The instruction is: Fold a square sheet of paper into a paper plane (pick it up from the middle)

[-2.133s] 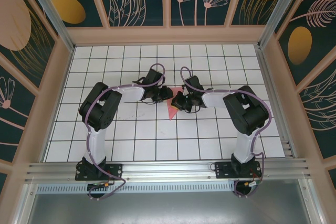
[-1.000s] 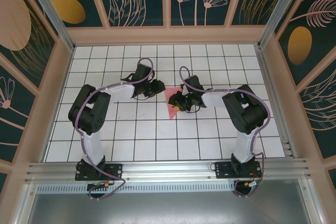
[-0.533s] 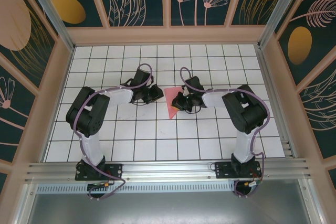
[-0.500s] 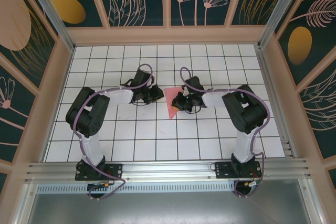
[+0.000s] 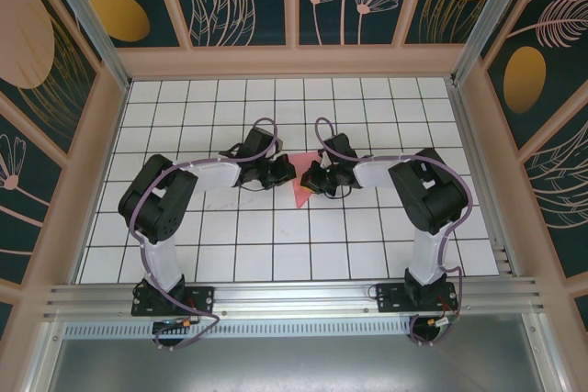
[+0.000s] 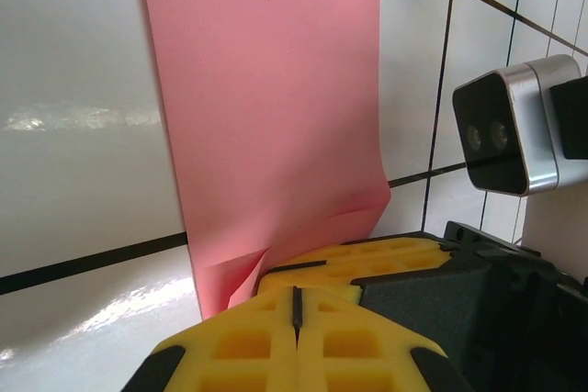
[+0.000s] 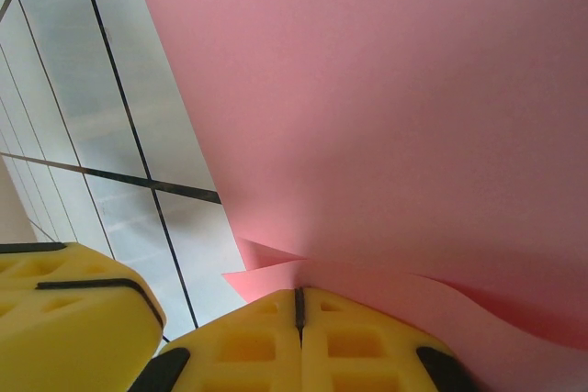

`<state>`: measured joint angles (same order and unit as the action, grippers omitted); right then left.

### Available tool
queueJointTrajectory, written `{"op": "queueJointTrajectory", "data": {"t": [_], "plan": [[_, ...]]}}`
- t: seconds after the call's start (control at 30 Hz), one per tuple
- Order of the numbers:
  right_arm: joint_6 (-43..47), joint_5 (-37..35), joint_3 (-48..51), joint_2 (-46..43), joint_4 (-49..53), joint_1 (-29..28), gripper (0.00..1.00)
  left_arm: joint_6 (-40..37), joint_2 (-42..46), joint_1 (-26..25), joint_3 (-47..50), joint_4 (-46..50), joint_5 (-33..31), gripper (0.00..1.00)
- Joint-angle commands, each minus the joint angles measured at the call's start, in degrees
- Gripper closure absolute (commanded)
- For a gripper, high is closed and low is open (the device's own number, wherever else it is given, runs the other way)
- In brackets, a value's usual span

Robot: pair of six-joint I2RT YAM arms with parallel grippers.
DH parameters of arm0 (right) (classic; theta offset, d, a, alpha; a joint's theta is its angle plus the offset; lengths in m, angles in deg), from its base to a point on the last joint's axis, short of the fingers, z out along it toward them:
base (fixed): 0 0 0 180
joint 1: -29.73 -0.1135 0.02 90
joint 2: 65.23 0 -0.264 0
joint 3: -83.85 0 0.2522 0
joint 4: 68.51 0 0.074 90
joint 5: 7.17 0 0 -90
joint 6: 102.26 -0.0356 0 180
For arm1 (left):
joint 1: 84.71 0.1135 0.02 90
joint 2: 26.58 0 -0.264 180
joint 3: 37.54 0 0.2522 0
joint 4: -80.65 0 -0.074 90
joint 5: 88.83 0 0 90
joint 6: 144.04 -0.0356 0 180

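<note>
The square sheet of paper [image 5: 300, 196] is salmon-pink and lies partly folded on the white grid table, mostly hidden under the two grippers in the top view. My right gripper [image 5: 309, 179] is shut on the paper's edge; in the right wrist view two paper layers [image 7: 386, 89] curl together right at the closed tips [image 7: 299, 296]. My left gripper [image 5: 285, 173] faces it from the left, jaws shut [image 6: 296, 300]. Its tips sit against the right gripper's yellow fingers [image 6: 367, 259], beside a small raised fold at the sheet's near corner [image 6: 225, 277]. Nothing shows between the left jaws.
The white tiled table [image 5: 239, 227] is walled by a pale frame [image 5: 294, 61] on three sides. The right wrist camera [image 6: 505, 135] hangs close beside the left gripper. Both arm bases stand on the rail [image 5: 294, 296] at the near edge.
My left gripper swung back right to the paper and shut, now meeting the right gripper. The right gripper stayed at the sheet and closed on its edge.
</note>
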<state>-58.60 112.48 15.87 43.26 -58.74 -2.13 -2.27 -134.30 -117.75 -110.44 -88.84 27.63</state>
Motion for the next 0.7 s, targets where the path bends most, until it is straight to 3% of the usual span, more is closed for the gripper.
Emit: {"op": "queueJointTrajectory", "data": {"t": [0.0,0.67], "plan": [[0.78,-3.63,1.90,2.53,4.76,0.15,1.00,0.69,-1.43,-0.62,-0.13,-0.38,0.48,1.00],[0.63,-2.85,2.46,1.98,3.95,0.18,1.00,0.08,-4.87,-1.23,-1.95,1.90,-2.32,1.00]]}}
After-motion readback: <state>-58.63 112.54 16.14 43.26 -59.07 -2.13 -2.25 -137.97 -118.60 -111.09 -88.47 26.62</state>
